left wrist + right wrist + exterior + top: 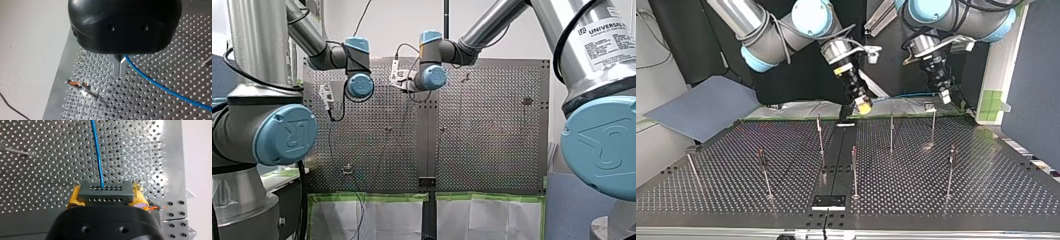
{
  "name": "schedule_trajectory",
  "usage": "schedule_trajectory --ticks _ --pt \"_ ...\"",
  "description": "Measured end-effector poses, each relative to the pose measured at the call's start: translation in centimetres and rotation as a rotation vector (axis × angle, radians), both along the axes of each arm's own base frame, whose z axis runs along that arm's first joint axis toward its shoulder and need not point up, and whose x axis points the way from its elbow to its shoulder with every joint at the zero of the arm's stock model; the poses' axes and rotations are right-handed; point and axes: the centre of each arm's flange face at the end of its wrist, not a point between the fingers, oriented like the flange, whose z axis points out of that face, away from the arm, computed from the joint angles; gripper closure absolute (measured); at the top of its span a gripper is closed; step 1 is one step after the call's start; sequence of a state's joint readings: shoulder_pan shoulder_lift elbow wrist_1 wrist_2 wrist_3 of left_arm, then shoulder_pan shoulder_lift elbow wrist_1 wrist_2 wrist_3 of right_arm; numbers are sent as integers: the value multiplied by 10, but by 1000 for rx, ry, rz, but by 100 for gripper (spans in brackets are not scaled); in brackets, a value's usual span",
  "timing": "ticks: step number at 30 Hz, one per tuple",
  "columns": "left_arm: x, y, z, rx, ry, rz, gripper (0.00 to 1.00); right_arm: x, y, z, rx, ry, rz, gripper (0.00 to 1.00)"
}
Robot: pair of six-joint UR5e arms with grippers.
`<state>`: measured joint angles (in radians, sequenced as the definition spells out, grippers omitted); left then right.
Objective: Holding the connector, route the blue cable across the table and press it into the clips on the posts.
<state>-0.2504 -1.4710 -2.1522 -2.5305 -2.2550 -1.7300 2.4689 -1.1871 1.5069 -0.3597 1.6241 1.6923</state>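
Note:
In the right wrist view my right gripper (105, 191) has its yellow pads (74, 196) shut on a dark grey connector (105, 195). The blue cable (97, 152) leaves the connector and runs ahead over the perforated table. In the left wrist view the metal fingers (117, 66) of my left gripper (120, 68) are shut on the blue cable (160, 86), which trails away to one side. In the top view both grippers hang over the table's far edge, my right gripper (862, 106) near the middle and my left gripper (946, 96) further right. Several thin posts (891, 132) stand on the table.
A post with an orange-tipped clip (79, 84) stands just beside my left gripper, near the table's edge. A grey sheet (706, 107) lies off the table at the top view's left. A small black plate (828, 201) sits at the table's near edge in that view.

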Motion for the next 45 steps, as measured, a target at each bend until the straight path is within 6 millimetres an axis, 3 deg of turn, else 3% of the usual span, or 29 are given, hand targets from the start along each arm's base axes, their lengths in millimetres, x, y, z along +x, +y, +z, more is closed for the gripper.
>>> schedule_trajectory --ticks 9,19,36,45 --pt "19 12 22 -16 -27 -6 100 7 -7 24 19 -7 13 100" --pt "32 19 42 -23 -37 3 100 29 -9 22 59 33 49 100" --pt "55 36 59 -32 -22 -27 100 47 -17 63 80 5 85 100" --pt "67 47 79 -47 -37 -27 100 60 -23 88 64 -45 111 100"
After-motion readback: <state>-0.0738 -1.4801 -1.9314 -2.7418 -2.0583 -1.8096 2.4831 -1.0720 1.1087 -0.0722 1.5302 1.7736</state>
